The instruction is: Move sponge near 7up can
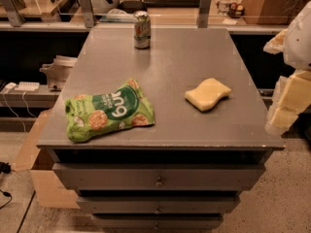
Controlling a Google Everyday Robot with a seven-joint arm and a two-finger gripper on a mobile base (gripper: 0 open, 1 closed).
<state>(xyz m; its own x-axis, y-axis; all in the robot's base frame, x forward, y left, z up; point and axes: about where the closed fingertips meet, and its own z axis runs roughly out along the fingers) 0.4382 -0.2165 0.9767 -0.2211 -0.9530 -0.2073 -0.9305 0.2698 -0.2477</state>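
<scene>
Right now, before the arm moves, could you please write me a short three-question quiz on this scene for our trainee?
1. True or false: the sponge touches the 7up can.
2. Fill in: seen in the picture, the green snack bag lies near the table's front ____ corner.
3. Multiple choice: the gripper is A) above the can, B) beyond the table's right edge, clear of the sponge, C) pressing on the bag.

Key: 1 false, they lie well apart, with the can at the far edge; 2 left; 3 B.
</scene>
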